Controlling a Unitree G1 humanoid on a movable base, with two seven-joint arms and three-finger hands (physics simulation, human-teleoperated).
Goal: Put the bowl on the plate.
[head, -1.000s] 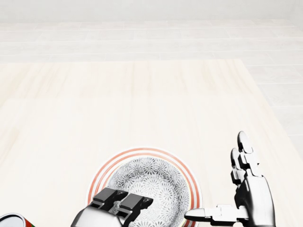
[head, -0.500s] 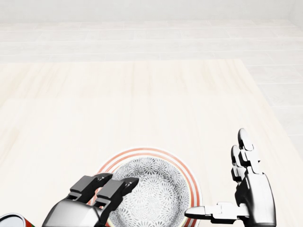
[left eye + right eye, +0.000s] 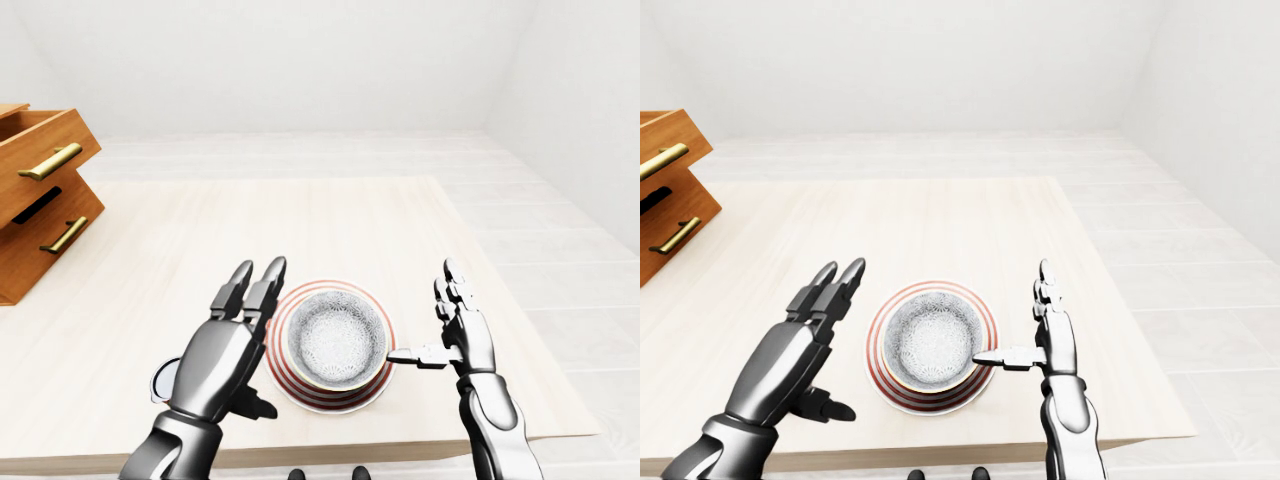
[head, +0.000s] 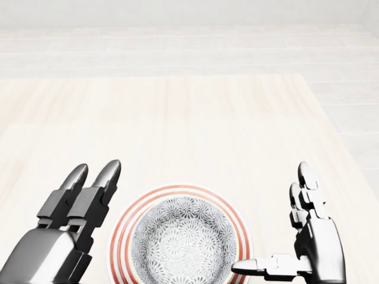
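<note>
A grey patterned bowl (image 4: 180,242) sits upright in the middle of the red-ringed plate (image 4: 177,190) near the table's bottom edge in the head view. My left hand (image 4: 77,207) is open just left of the plate, fingers stretched up and off the bowl. My right hand (image 4: 272,222) is open to the right of the plate, fingers straight. Its thumb points at the plate's rim, and whether it touches cannot be told. Neither hand holds anything.
A wooden drawer cabinet (image 3: 40,190) with brass handles stands at the table's left in the left-eye view. A small round can or cup (image 3: 160,378) is mostly hidden behind my left hand. The table's near edge (image 3: 400,445) lies just below the plate, with pale floor to the right.
My left hand has let go of the bowl's rim, opened its fingers and drawn away to the left. The bowl stays on the plate. My right hand has not moved.
</note>
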